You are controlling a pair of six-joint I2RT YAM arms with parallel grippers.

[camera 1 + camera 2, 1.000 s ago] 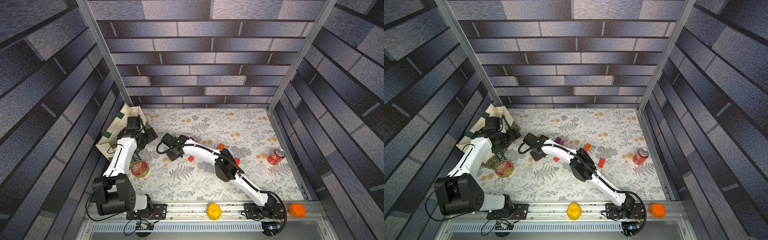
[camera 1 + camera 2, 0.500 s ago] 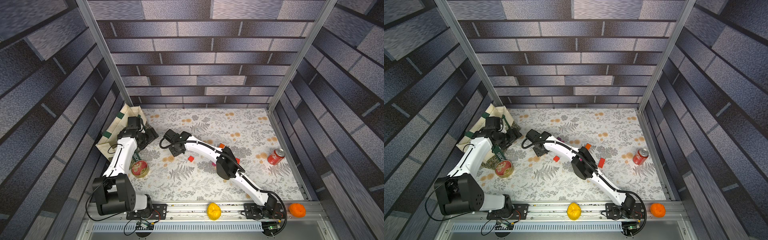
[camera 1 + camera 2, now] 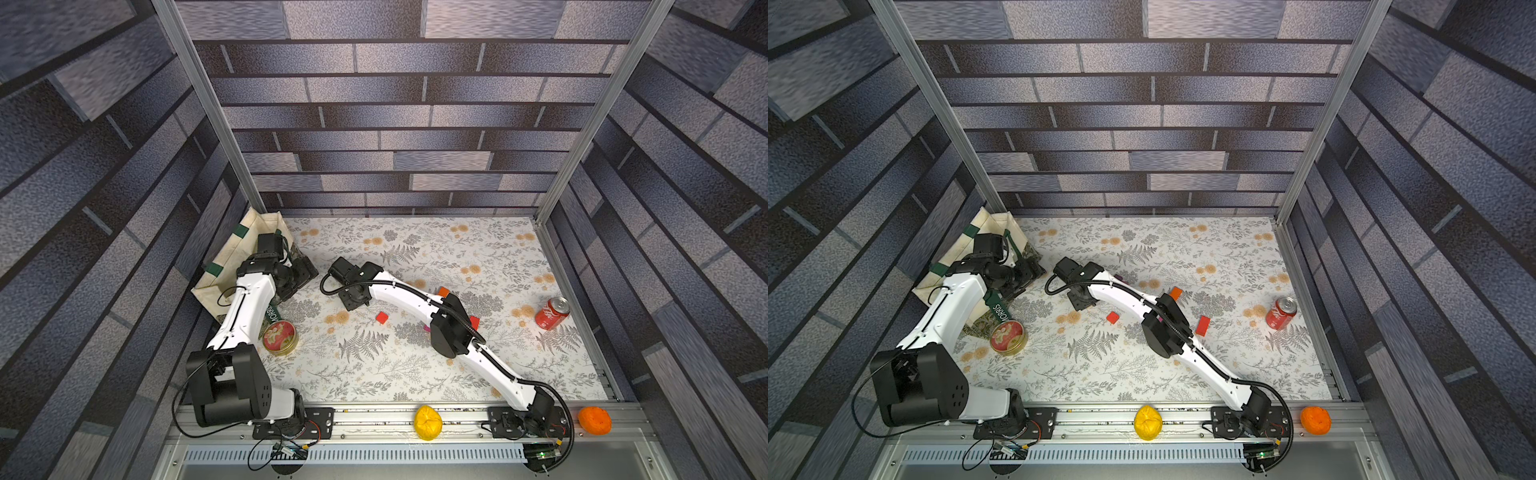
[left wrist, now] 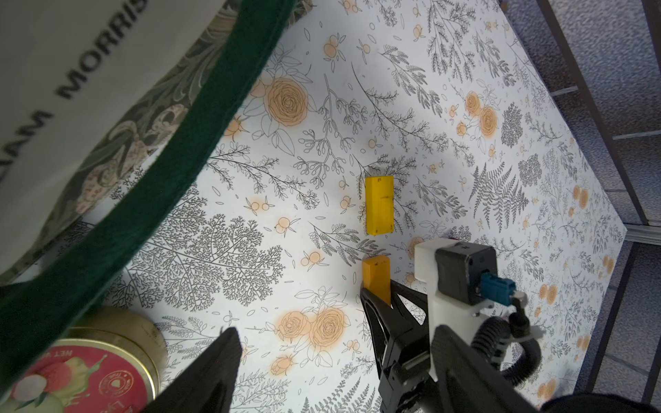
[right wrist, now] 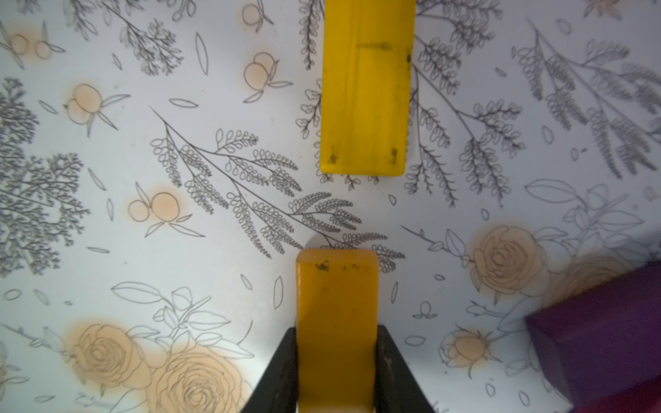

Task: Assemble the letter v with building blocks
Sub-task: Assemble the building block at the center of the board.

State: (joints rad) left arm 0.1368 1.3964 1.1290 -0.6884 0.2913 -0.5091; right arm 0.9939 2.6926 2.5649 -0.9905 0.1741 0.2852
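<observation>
My right gripper (image 5: 337, 330) is shut on an orange-yellow block (image 5: 336, 314) and holds it low over the flowered mat. A yellow block (image 5: 366, 89) lies flat just beyond the held block's tip, roughly in line with it. A purple block (image 5: 601, 332) lies beside them. In both top views the right gripper (image 3: 353, 297) hides its block. A red cube (image 3: 382, 318), an orange block (image 3: 444, 291) and a red block (image 3: 1203, 325) lie loose near the right forearm. My left gripper (image 3: 305, 272) stands open and holds nothing, beside the tote bag.
A cream tote bag (image 3: 237, 257) with green straps lies at the left wall. A round red tin (image 3: 279, 337) sits by the left arm. A red soda can (image 3: 552, 313) lies at the right. Yellow (image 3: 428, 422) and orange (image 3: 595, 420) lumps rest on the front rail.
My right gripper has carried its block a little toward the far wall. The left arm has not moved.
</observation>
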